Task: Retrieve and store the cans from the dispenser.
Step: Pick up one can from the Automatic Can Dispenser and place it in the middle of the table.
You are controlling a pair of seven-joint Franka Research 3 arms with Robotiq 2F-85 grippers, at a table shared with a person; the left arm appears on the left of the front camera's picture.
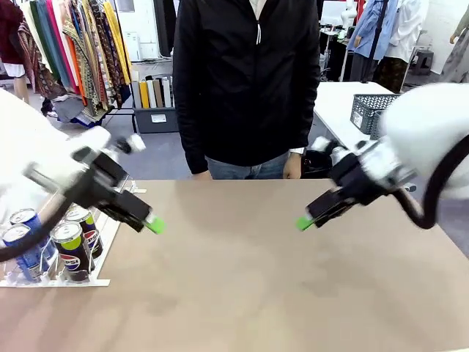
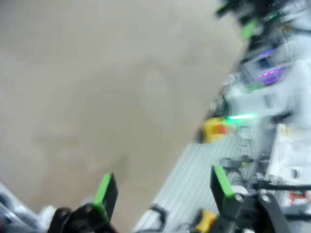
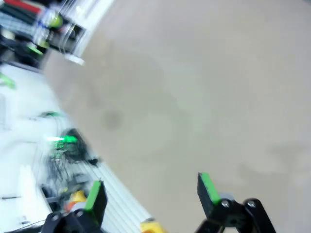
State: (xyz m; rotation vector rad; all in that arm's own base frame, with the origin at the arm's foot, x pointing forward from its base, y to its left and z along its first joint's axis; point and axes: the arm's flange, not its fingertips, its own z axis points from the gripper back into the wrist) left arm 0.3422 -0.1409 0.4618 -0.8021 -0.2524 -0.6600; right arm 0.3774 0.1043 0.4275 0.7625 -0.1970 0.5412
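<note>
Near left corner of the table (image 1: 242, 286): the dispenser (image 1: 73, 282) holds the cans (image 1: 71, 246) upright in its lanes, blue ones outermost and black ones beside them. Just beyond, the left gripper (image 1: 152, 224) hangs over bare tabletop, jaws spread with nothing between them. The right gripper (image 1: 305, 223) faces it from the right, well apart — likewise spread and unloaded. A person (image 1: 249, 81) stands at the far edge.

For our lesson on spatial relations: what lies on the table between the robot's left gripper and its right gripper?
Nothing. In the front view, the stretch of table between the left gripper and the right gripper is bare.
</note>
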